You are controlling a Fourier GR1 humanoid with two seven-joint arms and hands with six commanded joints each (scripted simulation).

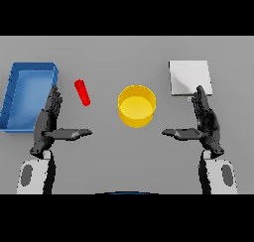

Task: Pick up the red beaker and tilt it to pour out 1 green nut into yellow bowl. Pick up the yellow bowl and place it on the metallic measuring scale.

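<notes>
From the head view I looked down on a plain grey surface (109,52) with four things spread across it. In the middle sat the yellow bowl (136,106), round and upright. To its left, apart from it, the red beaker (82,92) stood upright, its upper end only seeming to lean away from me and to the left; I could not tell whether anything was inside it. Farther left, a blue tray (15,94) with raised walls stood against the left edge of the view. Off to the right of the bowl and a little farther from me rested the metallic measuring scale (190,77), a pale square plate. My left hand (48,122) hovered near the tray's right wall and below the beaker, fingers straight and pointing away from me, thumb stretched inward toward the middle, holding nothing. My right hand (206,121) mirrored it just below the scale's near right corner, fingers straight, thumb reaching inward toward the bowl, likewise holding nothing. Neither hand touched the beaker or the bowl.
</notes>
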